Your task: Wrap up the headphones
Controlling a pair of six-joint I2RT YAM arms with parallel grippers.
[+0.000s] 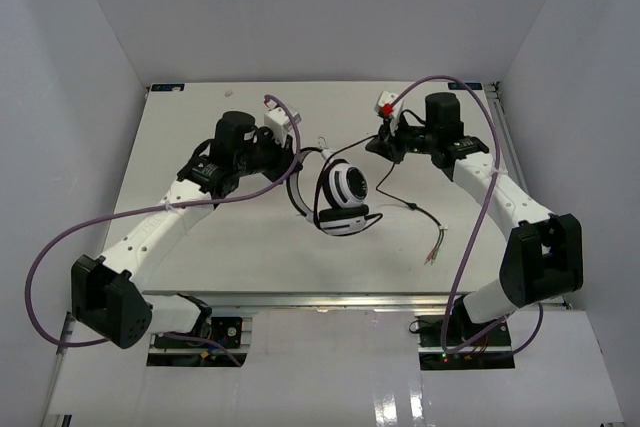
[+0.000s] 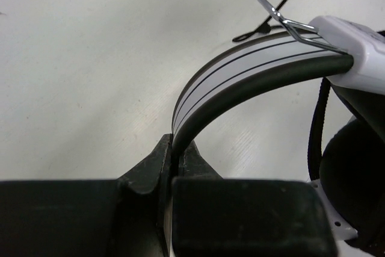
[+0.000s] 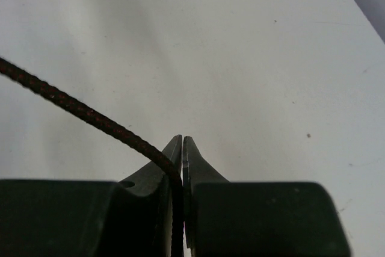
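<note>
- I see the headphones [image 1: 340, 192] near the middle of the table [image 1: 200, 267], between the 2 grippers. They are white and black with 2 round cups, and 1 cup shows a white ring around a dark centre.
- The headband [image 2: 240, 70] is a curved white strip with thin dark lines on top and a dark underside. A bare metal wire [image 2: 289, 25] joins it to a white housing on the right.
- In the left wrist view, a black padded ear cup [image 2: 355, 173] sits below that housing.
- The cord [image 3: 78, 109] is thin, dark and braided, with red flecks. In the top view I follow it right and nearward across the table to its frayed coloured wires [image 1: 434, 252].
- The table is flat, off-white and lightly scuffed. Plain pale walls [image 1: 80, 67] enclose it on the left, far and right sides.
- Purple cables [image 1: 50, 257] loop beside each arm.
- The left arm [image 1: 150, 232] reaches from the near-left corner toward the centre. The left gripper [image 2: 177, 148] is clenched on the headband, with the band's edge pinched between its jaws.
- The right arm [image 1: 500, 197] runs from the near-right corner toward the far side, with its wrist turned left. The right gripper [image 3: 182, 142] is clamped on the cord, which enters from the left and passes down between the closed fingers.
</note>
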